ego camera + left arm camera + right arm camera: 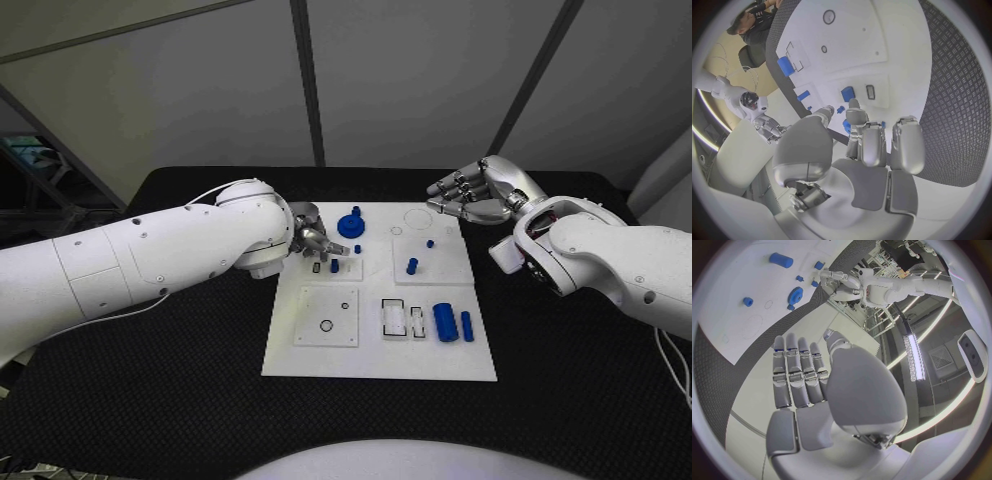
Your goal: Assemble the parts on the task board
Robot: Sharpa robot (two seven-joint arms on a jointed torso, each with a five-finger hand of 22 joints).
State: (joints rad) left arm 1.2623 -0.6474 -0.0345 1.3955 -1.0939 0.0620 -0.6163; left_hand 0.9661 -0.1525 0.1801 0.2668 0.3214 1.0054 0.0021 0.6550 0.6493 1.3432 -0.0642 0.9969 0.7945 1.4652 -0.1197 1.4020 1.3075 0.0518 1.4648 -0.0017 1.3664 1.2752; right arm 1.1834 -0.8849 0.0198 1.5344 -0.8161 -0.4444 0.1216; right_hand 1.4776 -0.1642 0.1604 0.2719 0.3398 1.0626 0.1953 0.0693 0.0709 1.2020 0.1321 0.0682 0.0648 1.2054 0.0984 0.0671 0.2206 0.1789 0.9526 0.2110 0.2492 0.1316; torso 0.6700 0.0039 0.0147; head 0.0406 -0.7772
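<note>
Task board [378,352]: being seen as plain white.
Parts: being shown in bright blue, like the gear [352,224] and the cylinder [444,322].
Table [159,360]: being seen as black, with a bumpy pattern.
Hands: the left hand [310,238] and right hand [473,192] are being shown in silver.
Arms: being seen as white.

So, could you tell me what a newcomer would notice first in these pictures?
Probably the white board in the middle of the black table, dotted with small blue parts, such as the blue gear at its far end. The left hand reaches over its far left corner; the right hand hovers open beyond its far right corner.
</note>
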